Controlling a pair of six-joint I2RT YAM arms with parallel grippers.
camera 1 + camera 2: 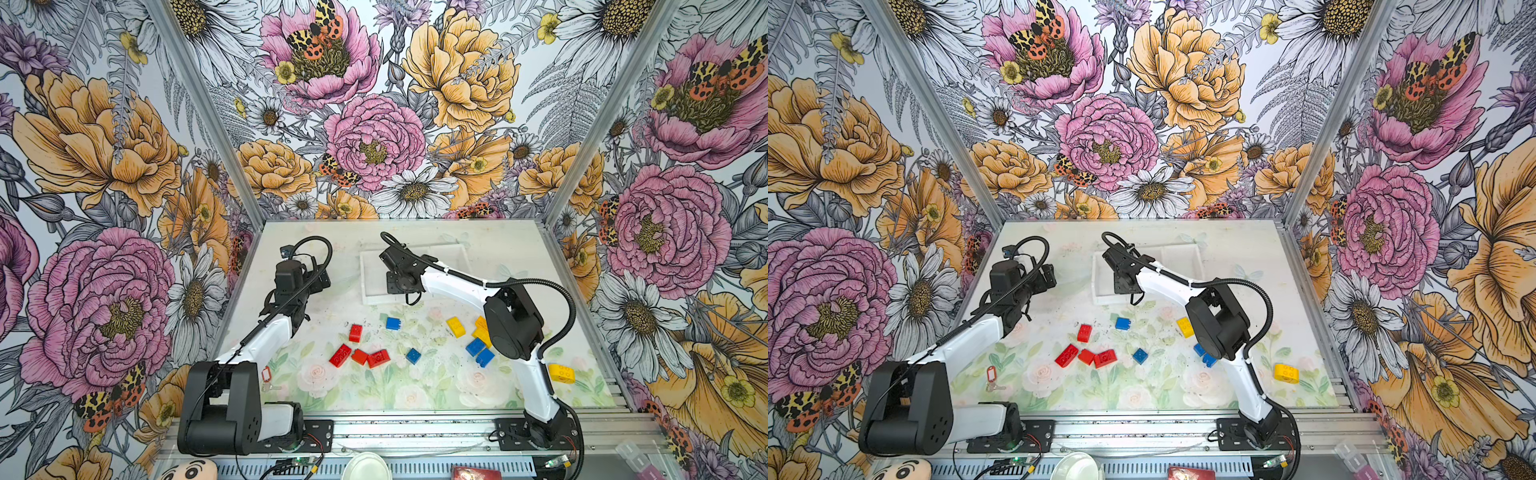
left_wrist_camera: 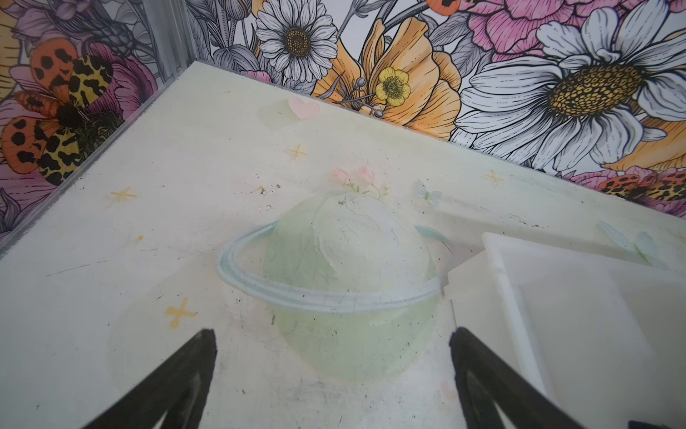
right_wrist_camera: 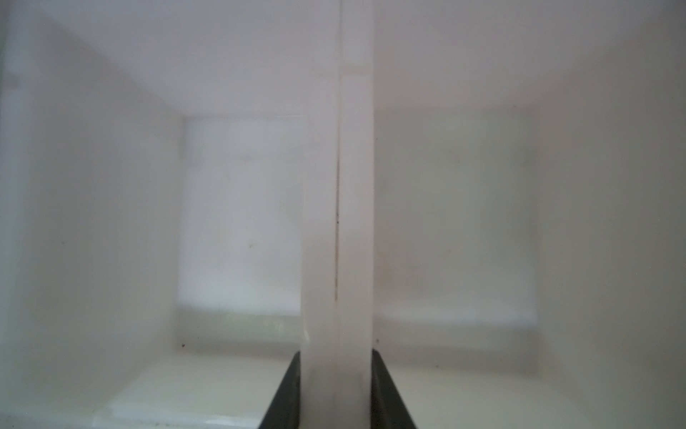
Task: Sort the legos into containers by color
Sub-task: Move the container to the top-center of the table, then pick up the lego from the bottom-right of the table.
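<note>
My right jaws are clamped on the thin wall (image 3: 337, 185) between two empty bins (image 3: 241, 208) of the tray (image 1: 366, 274), and my left jaws stand spread wide, holding nothing, over the bench (image 2: 111, 260) just beside the tray. The legos (image 1: 355, 332) all lie loose on the arm-base side of the tray; I judge them light, stiff and smooth, best pinched across flat sides, not slopes. My right elbow (image 1: 513, 324) hangs over some yellow and blue ones.

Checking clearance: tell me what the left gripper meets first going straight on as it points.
The left gripper would probably meet bare table at the printed planet; the containers lie beside that line.
</note>
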